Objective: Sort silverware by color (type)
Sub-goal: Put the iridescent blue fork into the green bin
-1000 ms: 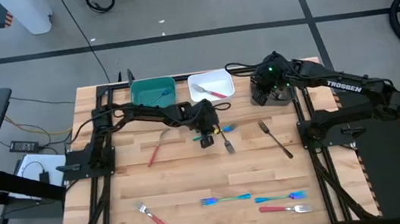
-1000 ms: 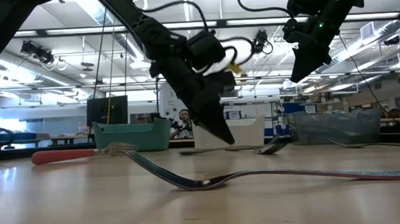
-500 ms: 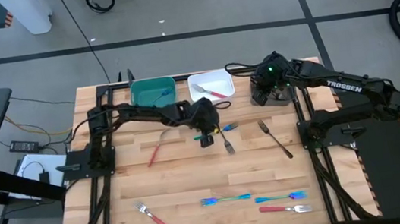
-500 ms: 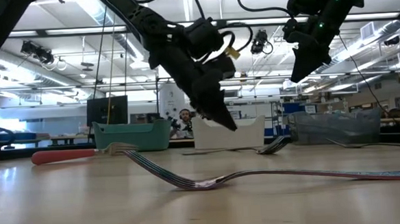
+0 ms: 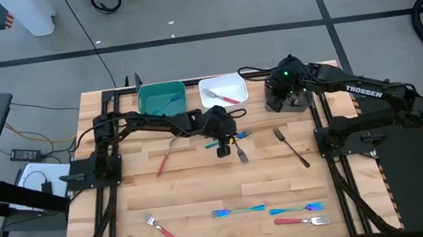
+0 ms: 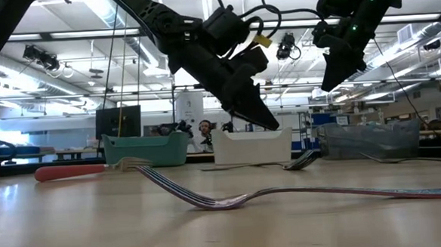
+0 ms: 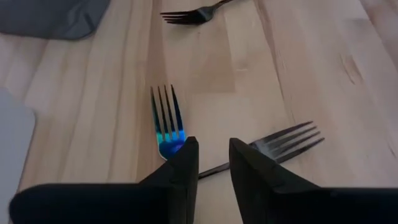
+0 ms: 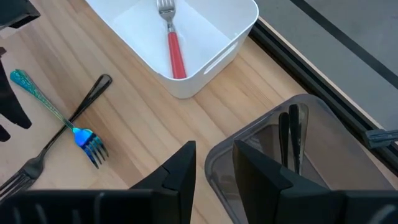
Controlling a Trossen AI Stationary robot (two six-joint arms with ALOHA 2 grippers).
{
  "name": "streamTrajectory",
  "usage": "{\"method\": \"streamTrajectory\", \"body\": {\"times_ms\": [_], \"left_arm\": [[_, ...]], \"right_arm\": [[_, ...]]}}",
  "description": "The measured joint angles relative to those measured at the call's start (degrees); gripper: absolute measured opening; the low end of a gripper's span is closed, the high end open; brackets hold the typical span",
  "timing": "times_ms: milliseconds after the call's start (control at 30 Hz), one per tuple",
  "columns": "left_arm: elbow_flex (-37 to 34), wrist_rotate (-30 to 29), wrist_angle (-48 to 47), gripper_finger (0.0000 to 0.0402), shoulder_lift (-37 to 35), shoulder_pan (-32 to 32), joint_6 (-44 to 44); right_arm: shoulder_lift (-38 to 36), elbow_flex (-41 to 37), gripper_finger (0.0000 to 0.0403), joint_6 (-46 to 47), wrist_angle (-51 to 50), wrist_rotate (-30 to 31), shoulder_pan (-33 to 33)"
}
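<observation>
White "TROSSEN" lettering runs along the right arm (image 5: pixel 370 92), which reaches from the bench (image 5: pixel 203 184) edge to hang over the grey bin (image 8: pixel 298 155) beside the white bin (image 5: pixel 223 91); its fingers (image 8: pixel 180 171) stand apart, holding nothing. The left arm stretches across, angled down just in front of the white bin, its fingers (image 7: pixel 183 162) slightly parted and empty above a blue fork (image 7: pixel 166 121) crossed with a dark fork (image 7: pixel 280 142). A red fork (image 8: pixel 172 43) lies in the white bin.

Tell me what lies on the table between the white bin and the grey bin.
Nothing: in the right wrist view, bare wood separates the white bin from the grey bin.
</observation>
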Motion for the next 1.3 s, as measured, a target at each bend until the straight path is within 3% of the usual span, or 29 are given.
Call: {"method": "streamTrajectory", "body": {"times_ms": [267,600,1300], "left_arm": [[0.32,-0.66,0.54,0.0086,0.46,0.3,-2.34],[11.37,-1.37,-11.65,0.0062,6.65,2.5,-2.09],[11.69,0.81,-10.42,0.0062,12.68,2.01,-2.5]], "right_arm": [[0.0,0.0,0.0114,0.15,0.08,0.0,0.01],[0.0,0.0,0.0114,0.2,0.14,0.0,0.04],[0.02,0.0,0.0114,0.2,-0.17,0.0,1.9]]}}
